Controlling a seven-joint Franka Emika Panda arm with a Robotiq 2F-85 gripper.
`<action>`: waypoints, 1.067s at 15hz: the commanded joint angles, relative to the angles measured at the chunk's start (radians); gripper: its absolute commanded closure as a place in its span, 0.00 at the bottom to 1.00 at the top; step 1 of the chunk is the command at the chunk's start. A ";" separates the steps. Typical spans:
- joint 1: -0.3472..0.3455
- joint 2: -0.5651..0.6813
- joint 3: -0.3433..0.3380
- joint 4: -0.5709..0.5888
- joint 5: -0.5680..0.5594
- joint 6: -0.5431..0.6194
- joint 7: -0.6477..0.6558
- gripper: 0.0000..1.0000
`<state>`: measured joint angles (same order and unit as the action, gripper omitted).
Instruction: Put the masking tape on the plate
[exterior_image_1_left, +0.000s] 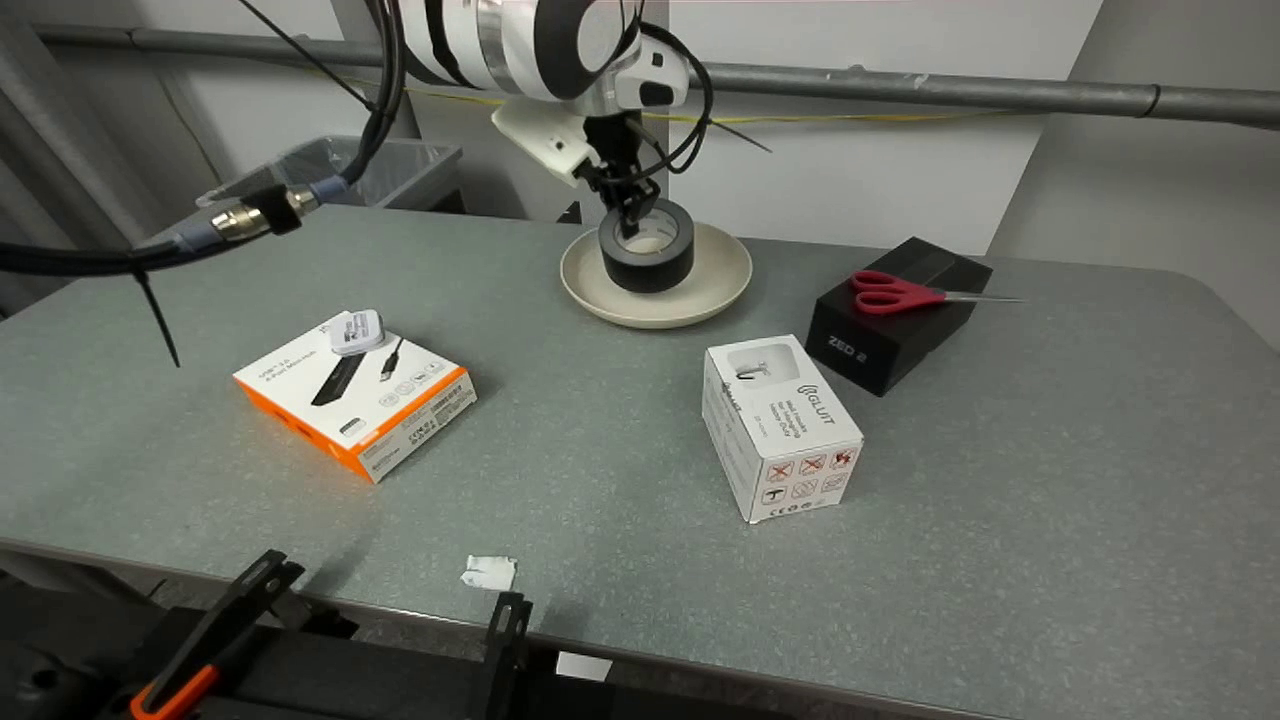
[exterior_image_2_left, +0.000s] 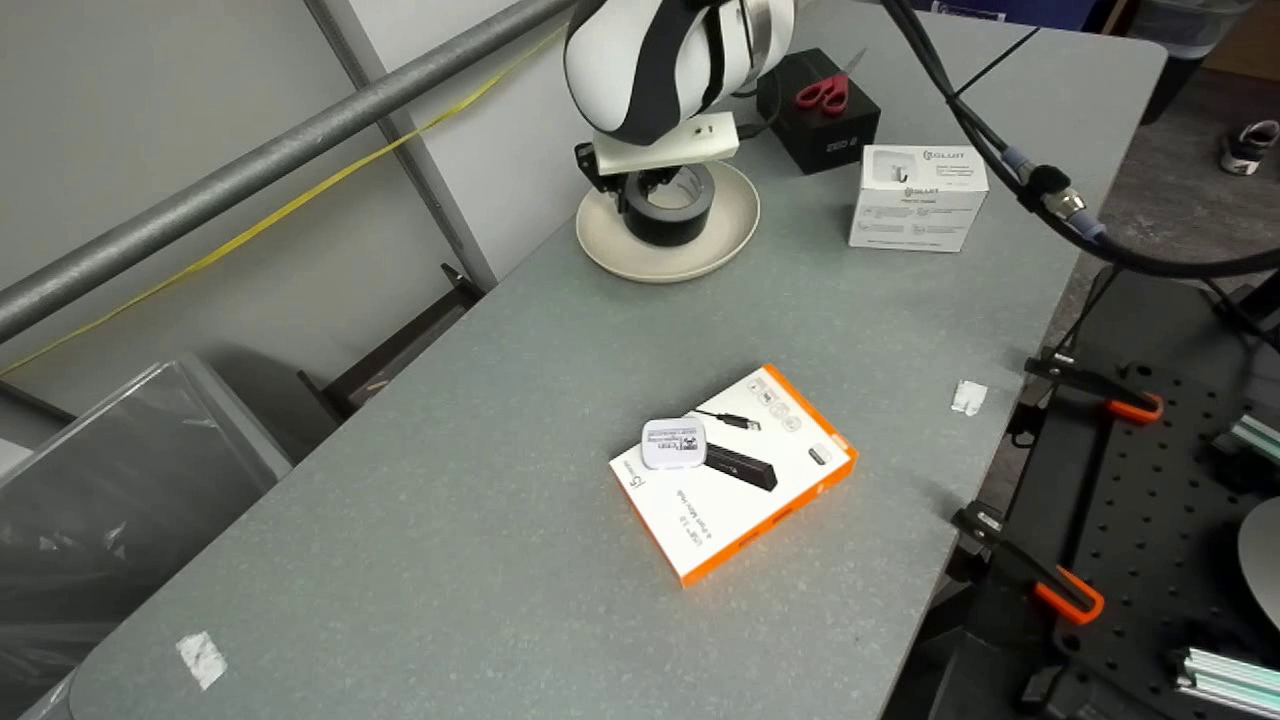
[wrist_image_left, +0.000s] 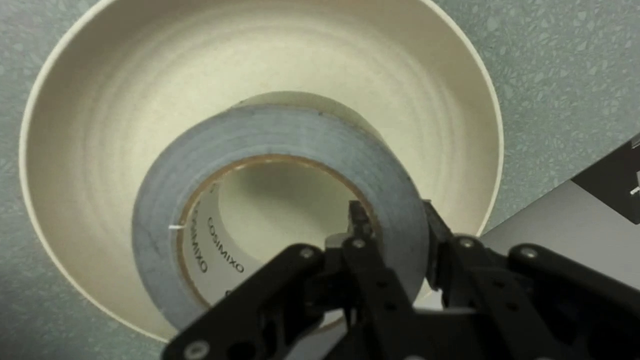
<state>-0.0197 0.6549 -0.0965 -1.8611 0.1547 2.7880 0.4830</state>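
Observation:
The masking tape (exterior_image_1_left: 648, 274) is a dark roll over the inside of the cream plate (exterior_image_1_left: 722, 278). Both also show in an exterior view, the tape (exterior_image_2_left: 664, 229) within the outline of the plate (exterior_image_2_left: 738, 215). In the wrist view the tape (wrist_image_left: 280, 129) lies over the lower middle of the plate (wrist_image_left: 270, 55). My gripper (wrist_image_left: 394, 220) is shut on the roll's wall, one finger inside the hollow centre and one outside. The gripper also shows in both exterior views (exterior_image_1_left: 632, 212) (exterior_image_2_left: 640, 188). I cannot tell whether the roll's underside touches the plate.
A black box (exterior_image_1_left: 850, 345) with red scissors (exterior_image_1_left: 890, 293) on top stands beside the plate. A white box (exterior_image_1_left: 785, 430) stands nearer the table's front. A white-orange box (exterior_image_1_left: 355, 400) carries a small white case (exterior_image_1_left: 357, 332). A wall and a pipe (exterior_image_1_left: 900, 88) run behind the table.

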 joint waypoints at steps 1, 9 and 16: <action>0.029 0.078 -0.029 0.106 0.030 -0.018 0.029 0.94; 0.023 0.134 -0.024 0.177 0.040 -0.052 0.036 0.36; 0.018 0.140 -0.021 0.204 0.044 -0.079 0.043 0.00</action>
<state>-0.0138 0.7752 -0.1027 -1.7056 0.1606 2.7506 0.5116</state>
